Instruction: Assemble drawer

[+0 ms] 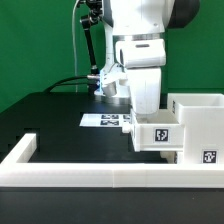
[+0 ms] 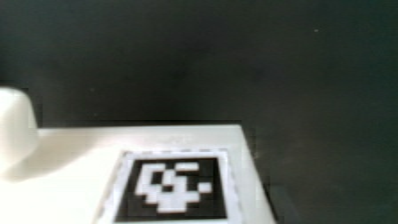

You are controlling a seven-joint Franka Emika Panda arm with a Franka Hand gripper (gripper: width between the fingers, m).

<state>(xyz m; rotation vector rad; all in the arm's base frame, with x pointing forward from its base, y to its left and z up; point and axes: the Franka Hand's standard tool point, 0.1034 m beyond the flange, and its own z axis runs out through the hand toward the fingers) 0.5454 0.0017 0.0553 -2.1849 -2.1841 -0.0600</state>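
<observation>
The tall white drawer case (image 1: 196, 120) stands at the exterior view's right and carries a tag (image 1: 208, 156). A small white tray (image 1: 158, 134) with a square tag sticks out of the case's open side, directly under my gripper (image 1: 143, 108). The gripper comes down onto the tray from above and appears shut on it, but its fingertips are hidden behind the tray. In the wrist view the tray's white tagged face (image 2: 171, 184) fills the lower part of the picture, very close. A blurred white shape (image 2: 15, 135) shows at one edge. I cannot make out a second small tray.
The long low white border rail (image 1: 95, 177) runs along the front and turns back at the exterior view's left (image 1: 22, 150). The marker board (image 1: 107, 120) lies on the black table (image 1: 55, 125) behind the gripper. A black cable hangs at the back.
</observation>
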